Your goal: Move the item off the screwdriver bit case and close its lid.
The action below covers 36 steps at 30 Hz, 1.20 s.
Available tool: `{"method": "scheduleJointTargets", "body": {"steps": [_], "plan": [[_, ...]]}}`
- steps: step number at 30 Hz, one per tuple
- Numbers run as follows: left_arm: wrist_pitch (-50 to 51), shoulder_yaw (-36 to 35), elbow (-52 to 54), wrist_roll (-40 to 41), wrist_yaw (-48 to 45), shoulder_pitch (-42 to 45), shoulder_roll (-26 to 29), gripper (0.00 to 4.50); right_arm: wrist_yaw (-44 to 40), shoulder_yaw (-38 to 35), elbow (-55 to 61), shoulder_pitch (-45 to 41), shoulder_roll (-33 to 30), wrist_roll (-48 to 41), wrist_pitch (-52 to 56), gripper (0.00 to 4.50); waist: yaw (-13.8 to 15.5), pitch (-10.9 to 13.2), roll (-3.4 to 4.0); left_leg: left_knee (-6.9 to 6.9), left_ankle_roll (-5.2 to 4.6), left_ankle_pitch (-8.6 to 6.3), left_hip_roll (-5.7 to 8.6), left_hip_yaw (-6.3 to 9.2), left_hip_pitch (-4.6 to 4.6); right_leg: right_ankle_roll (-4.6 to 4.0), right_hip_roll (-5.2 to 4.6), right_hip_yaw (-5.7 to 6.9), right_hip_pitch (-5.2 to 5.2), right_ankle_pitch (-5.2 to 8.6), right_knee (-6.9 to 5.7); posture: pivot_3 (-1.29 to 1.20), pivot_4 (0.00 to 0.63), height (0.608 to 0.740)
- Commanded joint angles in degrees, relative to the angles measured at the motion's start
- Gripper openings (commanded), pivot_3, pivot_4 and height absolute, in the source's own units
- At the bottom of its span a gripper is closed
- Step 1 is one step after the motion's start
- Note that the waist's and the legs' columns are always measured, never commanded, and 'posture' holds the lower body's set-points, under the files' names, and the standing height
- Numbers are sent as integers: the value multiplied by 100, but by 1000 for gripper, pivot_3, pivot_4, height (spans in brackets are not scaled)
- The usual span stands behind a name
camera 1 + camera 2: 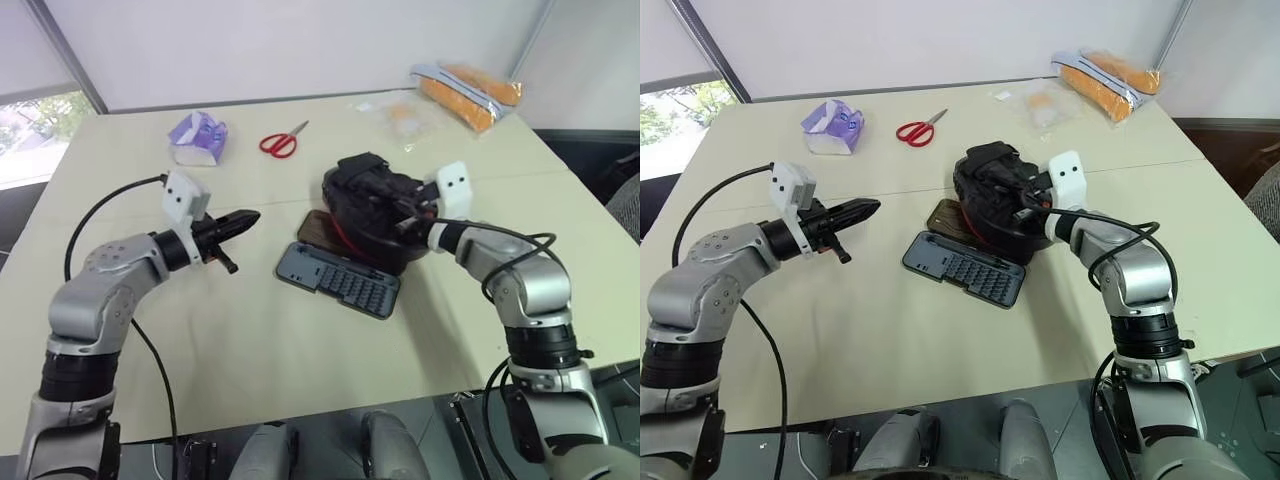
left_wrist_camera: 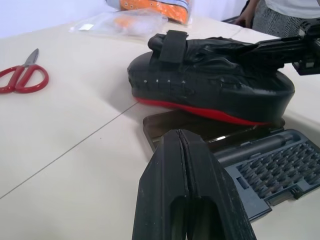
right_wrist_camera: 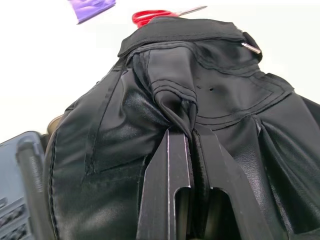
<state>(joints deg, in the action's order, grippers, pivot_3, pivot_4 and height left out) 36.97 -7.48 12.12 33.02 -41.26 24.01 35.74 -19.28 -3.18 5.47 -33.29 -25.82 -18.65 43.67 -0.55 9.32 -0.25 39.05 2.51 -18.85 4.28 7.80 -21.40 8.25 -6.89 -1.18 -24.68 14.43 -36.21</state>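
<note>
The black bag (image 2: pixel 210 85) is showing smooth, slightly glossy leather-like cloth with stitched seams. The bit case (image 1: pixel 338 280) is looking like matt grey plastic, its lid (image 2: pixel 165 122) glossy translucent brown. The tabletop (image 1: pixel 250 340) is appearing smooth and matt.

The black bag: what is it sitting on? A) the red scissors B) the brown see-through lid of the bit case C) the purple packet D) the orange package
B: the black bag rests on the smoky-brown lid of the open bit case, while the scissors, orange package and purple packet lie apart from it, farther back on the table.
</note>
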Motion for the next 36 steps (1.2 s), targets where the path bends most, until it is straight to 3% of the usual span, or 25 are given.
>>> {"method": "scheduleJointTargets", "body": {"steps": [1, 12, 24, 27, 33, 36], "plan": [[-104, -25, 88, -30, -38, 94, 14, 0, 696, -565, 124, -204, -124, 435, -396, 61, -3, 0, 0, 0, 0, 0, 0, 0, -1, 0, 0, 0, -2, 0, 0, 0, 150, 740], [-182, 54, -11, -117, -54, 95, -72, 0, 2360, -1601, -511, 114, -505, 1591, -918, 61, -38, 2, 3, -16, 0, 0, -1, -17, -5, 0, 0, -8, -17, 0, -1, 0, 150, 740], [-211, 98, 1, -185, -55, 71, -99, 0, 3193, -2102, -1464, 439, -599, 2029, -923, 61, -30, 3, 7, -15, 0, 0, -2, -27, -3, 0, 0, -15, -18, 0, -3, 0, 150, 740], [-186, 85, 20, -196, -38, 50, -90, 0, 3096, -2129, -1377, 481, -456, 1890, -911, 948, -31, 3, 7, -14, 0, 0, -2, -27, -4, 0, 0, -15, -17, 0, -3, 0, 150, 740], [-175, 84, 33, -204, -16, 32, -105, 0, 3112, -2329, -934, 478, -303, 1712, -1032, 3863, -50, 2, 7, -14, 0, 0, -2, -27, -2, 0, 1, -15, -17, 0, -3, 0, 150, 740], [-164, 85, 43, -195, -12, 23, -107, 0, 3019, -2339, -346, 489, -199, 1613, -1271, 3863, -53, 4, 10, -15, 0, 0, -3, -26, -2, 0, 2, -15, -18, 0, -4, 0, 150, 740]]}}
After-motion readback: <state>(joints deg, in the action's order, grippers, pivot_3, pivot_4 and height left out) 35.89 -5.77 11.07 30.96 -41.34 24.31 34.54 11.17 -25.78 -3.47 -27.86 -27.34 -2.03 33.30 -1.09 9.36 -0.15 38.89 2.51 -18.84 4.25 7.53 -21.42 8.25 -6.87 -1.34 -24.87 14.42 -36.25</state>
